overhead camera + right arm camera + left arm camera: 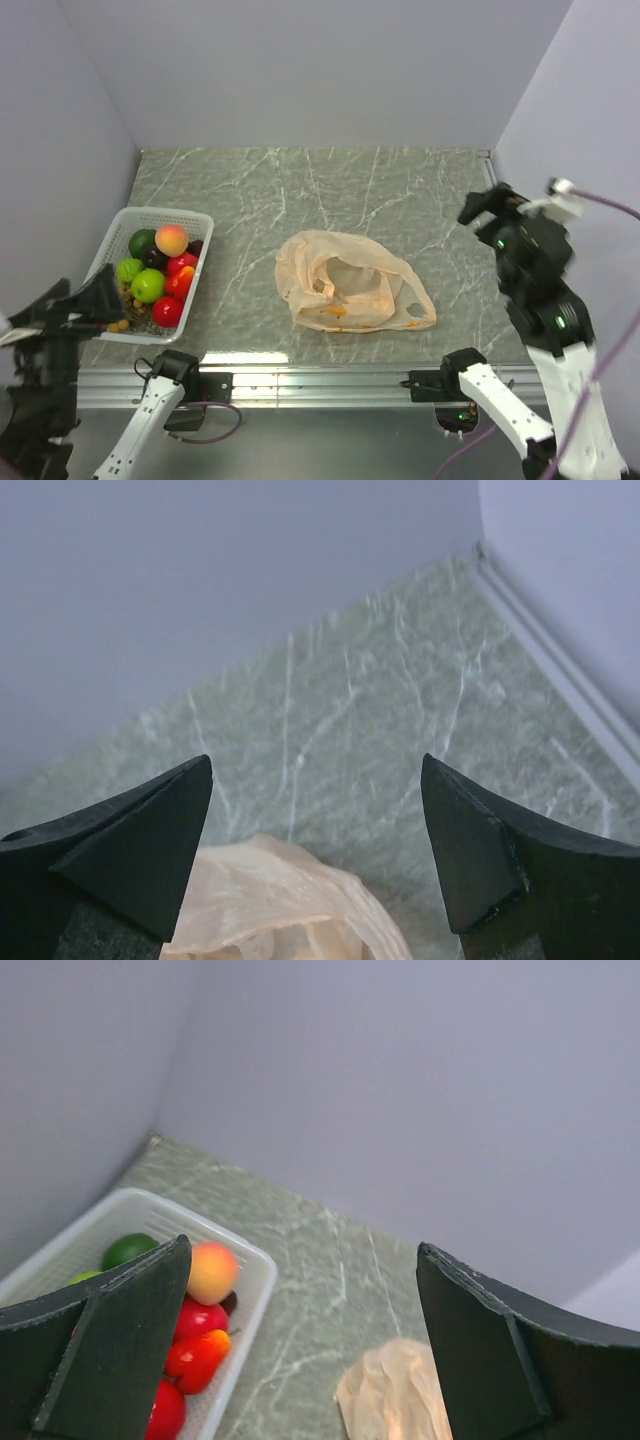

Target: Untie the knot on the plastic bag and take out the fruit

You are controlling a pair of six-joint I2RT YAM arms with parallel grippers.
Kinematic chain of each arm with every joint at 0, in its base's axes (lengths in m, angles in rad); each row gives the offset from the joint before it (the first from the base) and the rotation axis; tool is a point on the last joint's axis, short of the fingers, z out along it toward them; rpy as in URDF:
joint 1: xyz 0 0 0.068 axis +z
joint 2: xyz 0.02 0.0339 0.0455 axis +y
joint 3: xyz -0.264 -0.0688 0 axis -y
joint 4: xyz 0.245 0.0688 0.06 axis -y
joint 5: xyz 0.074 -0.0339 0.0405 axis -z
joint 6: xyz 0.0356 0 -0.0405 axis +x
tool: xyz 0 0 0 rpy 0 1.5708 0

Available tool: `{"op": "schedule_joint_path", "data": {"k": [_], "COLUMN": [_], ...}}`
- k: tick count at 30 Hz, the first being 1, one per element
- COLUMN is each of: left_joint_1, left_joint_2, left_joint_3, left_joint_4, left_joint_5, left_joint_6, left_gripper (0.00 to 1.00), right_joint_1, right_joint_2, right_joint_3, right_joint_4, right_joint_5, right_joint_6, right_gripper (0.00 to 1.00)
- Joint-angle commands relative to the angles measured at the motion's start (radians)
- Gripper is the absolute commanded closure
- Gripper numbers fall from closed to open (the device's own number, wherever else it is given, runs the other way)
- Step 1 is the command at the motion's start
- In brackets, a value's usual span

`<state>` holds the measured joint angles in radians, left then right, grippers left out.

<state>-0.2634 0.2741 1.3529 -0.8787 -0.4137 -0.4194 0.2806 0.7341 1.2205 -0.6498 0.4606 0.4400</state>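
While the bag (352, 282) lies plain to see from above, both wrist views cut it off: the left wrist catches only a peach corner (395, 1400) at the bottom edge, and the right wrist shows a crumpled top (275, 900) between its fingers. No knot can be made out; the handle loops look slack and spread, one forming an open ring at the bag's near right. Whether any fruit is left inside is hard to say, since the orange patches on the plastic could be print.

The bag is thin, translucent and pale peach, collapsed flat and wrinkled in the middle of the desk (300, 190), well apart from both arms.

The fruit (158, 270) sits in a white lattice basket (190, 216) at the left: green, red, a peach-orange one at the far end and something dark. Small tan bits lie at the basket's near end, partly hidden by the left arm. From the left wrist, the near finger (120, 1340) covers much of the basket (255, 1270).

The left tool (85, 300) is released, jaws spread wide and holding nothing, just over the basket's near left corner. The right tool (485, 205) is also released and empty, raised at the far right.

The desk is grey-green marble with white veins, edged by a metal rail on the near side. Plain pale lilac walls close it in on three sides.
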Motion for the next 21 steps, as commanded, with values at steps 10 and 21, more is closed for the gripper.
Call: {"op": "schedule_joint_path", "data": {"k": [10, 21], "left_joint_1": [-0.04, -0.04], "left_joint_2": [-0.14, -0.237], "left_joint_3": [-0.069, -0.11], "left_joint_4": [-0.009, 0.106], "left_joint_5": [-0.329, -0.349], "left_joint_6": [-0.004, 0.027], "left_gripper": [0.01, 0.01], "right_joint_1": [-0.006, -0.006], "right_joint_2": [-0.508, -0.631], "right_joint_3": [-0.254, -0.351], "right_joint_4": [0.093, 0.13], "right_joint_5": [0.004, -0.02], "right_joint_6": [-0.153, -0.178], "right_gripper": [0.07, 0.06]}}
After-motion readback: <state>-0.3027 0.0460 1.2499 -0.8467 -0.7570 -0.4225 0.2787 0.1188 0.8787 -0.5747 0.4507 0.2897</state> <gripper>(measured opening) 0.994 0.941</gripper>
